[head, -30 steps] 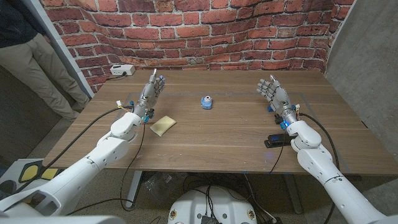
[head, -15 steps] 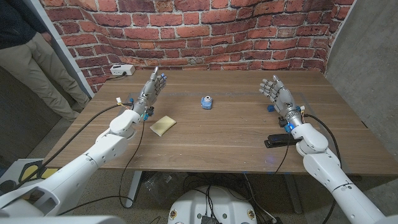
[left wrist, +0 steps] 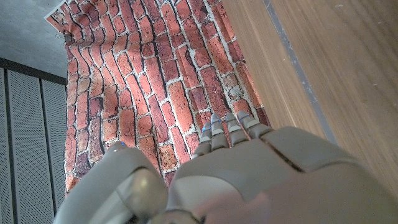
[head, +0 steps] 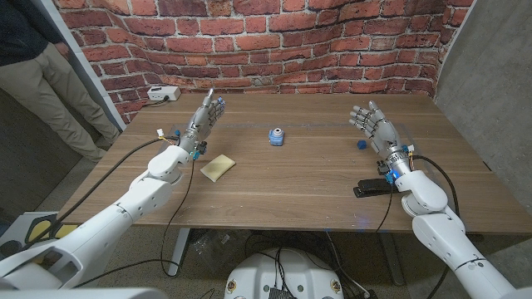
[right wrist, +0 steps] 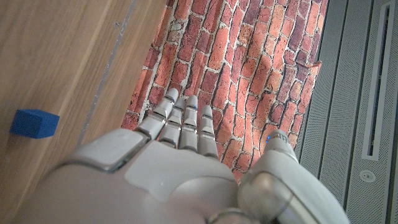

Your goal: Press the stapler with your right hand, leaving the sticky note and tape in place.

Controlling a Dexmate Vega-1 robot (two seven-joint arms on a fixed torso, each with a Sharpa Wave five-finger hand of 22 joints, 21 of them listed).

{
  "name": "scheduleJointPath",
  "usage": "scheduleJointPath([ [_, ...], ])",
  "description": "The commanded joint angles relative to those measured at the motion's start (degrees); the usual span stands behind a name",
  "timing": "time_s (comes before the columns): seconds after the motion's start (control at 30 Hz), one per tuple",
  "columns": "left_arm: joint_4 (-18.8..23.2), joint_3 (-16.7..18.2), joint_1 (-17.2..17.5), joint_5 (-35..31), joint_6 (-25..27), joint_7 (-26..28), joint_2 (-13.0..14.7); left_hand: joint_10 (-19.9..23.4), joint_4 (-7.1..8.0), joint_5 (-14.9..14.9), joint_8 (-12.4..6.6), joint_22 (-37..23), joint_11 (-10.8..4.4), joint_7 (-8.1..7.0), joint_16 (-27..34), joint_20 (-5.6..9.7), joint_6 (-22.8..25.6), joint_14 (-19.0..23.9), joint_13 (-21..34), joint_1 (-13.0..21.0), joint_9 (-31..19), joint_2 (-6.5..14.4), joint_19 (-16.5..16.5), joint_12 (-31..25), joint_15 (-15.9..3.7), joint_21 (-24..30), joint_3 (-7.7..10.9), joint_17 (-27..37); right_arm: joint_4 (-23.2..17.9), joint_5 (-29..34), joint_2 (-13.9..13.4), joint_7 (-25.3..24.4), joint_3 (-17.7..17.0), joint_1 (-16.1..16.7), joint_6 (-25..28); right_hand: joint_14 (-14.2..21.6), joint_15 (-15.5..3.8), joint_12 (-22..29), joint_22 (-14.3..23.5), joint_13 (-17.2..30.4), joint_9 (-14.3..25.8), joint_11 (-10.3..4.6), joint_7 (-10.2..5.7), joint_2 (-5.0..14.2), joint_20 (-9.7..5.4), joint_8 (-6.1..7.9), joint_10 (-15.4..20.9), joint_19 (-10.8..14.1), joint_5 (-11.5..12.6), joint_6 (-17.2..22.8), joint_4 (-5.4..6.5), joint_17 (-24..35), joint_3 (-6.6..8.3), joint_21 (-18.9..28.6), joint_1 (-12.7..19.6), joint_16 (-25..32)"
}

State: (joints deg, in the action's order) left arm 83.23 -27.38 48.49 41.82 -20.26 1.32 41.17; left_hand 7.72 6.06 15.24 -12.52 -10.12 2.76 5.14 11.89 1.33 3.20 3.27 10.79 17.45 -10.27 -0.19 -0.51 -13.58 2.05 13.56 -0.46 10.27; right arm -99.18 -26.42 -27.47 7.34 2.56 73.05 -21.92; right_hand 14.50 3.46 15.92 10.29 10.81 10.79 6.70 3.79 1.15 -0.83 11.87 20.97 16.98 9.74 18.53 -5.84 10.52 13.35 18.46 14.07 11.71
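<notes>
so, nearest the table's front edge on the robot's right: the black stapler (head: 371,188) lies flat, now mostly uncovered. a second ago the right forearm crossed over its far end; the arm has since swung outward and the right hand (head: 374,127) has drifted toward the right edge, so it hovers beyond the stapler and slightly outboard, fingers spread, gripping nothing. my read: no press has begun, and the hand has to come back toward the robot and down before it can push on the stapler top.

just beside that hand a small blue cube (head: 362,144) sits on the wood, close enough to be nudged on the way back.

on the left, the yellow sticky note pad (head: 218,166) lies near the left forearm, untouched. the left hand (head: 205,117) is raised past it, fingers extended and apart, empty, unmoved.

mid-table, farther out, the small blue-and-white tape roll (head: 276,136) stands well apart from both hands.

far left corner: a white device (head: 164,93) against the brick wall; a person's legs (head: 46,87) beside the table.
</notes>
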Motion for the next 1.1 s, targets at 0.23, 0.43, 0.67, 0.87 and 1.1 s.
scheduleJointPath([
  [0.23,-0.97,-0.89,-1.62,-1.16,0.34,-0.21,-0.83,0.79,-0.27,-0.29,-0.35,-0.15,0.03,0.38,0.11,0.15,0.74,0.83,0.11,0.9,-0.29,0.08,-0.63,-0.13,0.24,0.26,0.03,0.22,-6.01,0.42,-1.36,0.14,-2.98,6.8,-0.68,1.46,-0.04,0.52,0.05,0.09,0.32,-0.33,-0.08,-0.54,-0.03,0.45,1.45,1.7,0.49,0.89,0.24,0.26,-0.55,0.45,-1.11,0.54],
  [0.43,-0.55,-0.97,-2.0,-1.85,0.75,0.62,-0.95,1.0,-0.31,-0.36,-0.37,-0.14,0.13,0.77,0.0,0.05,1.16,0.91,0.11,1.01,-0.29,0.13,-0.64,-0.09,0.22,0.13,-0.04,0.23,-8.29,0.51,-2.01,0.09,-4.7,9.63,-0.2,1.86,-0.24,0.64,0.05,0.11,0.34,-0.29,-0.09,-0.63,-0.03,0.41,1.97,2.29,0.53,0.97,0.41,0.28,-0.76,0.52,-1.52,0.56],
  [0.67,0.39,-1.07,-2.0,-1.98,1.7,1.34,-1.12,1.23,-0.34,-0.44,-0.36,-0.13,-0.08,0.84,-0.05,0.03,1.47,1.11,0.11,1.1,-0.29,0.18,-0.79,-0.06,0.1,0.07,-0.11,0.23,-9.88,1.08,-1.42,0.14,-6.6,13.05,-2.1,3.49,-0.77,0.75,0.07,0.12,0.36,-0.52,-0.26,-0.81,-0.49,0.42,2.82,3.97,0.64,1.38,0.68,0.29,-1.17,0.82,-2.24,0.85],
  [0.87,1.8,-1.24,-1.65,-2.64,2.69,2.12,-0.73,1.45,-0.36,-0.49,-0.3,-0.13,-0.04,0.86,-0.09,0.01,1.61,1.26,0.11,1.19,-0.29,0.27,-0.85,-0.04,0.09,-0.01,-0.14,0.24,-10.64,1.38,-0.57,0.09,-7.9,15.39,-3.46,3.9,-0.92,0.96,0.07,0.13,0.38,-0.53,-0.2,-0.92,-0.48,0.6,3.69,4.49,0.72,2.07,0.69,0.24,-1.32,0.81,-2.4,0.74],
  [1.1,2.67,-1.01,-1.14,-3.05,2.73,3.1,-0.97,1.49,-0.39,-0.55,-0.27,-0.13,-0.17,0.79,-0.15,-0.07,1.81,1.39,0.11,1.31,-0.29,0.38,-0.97,0.05,0.13,-0.06,-0.16,0.24,-12.47,3.2,0.96,-1.05,-9.81,18.79,-5.6,4.92,-1.58,1.12,0.08,0.13,0.39,-0.82,-0.28,-1.02,-0.7,1.0,4.61,5.49,0.83,3.51,0.62,0.18,-1.45,0.88,-2.45,0.76],
])
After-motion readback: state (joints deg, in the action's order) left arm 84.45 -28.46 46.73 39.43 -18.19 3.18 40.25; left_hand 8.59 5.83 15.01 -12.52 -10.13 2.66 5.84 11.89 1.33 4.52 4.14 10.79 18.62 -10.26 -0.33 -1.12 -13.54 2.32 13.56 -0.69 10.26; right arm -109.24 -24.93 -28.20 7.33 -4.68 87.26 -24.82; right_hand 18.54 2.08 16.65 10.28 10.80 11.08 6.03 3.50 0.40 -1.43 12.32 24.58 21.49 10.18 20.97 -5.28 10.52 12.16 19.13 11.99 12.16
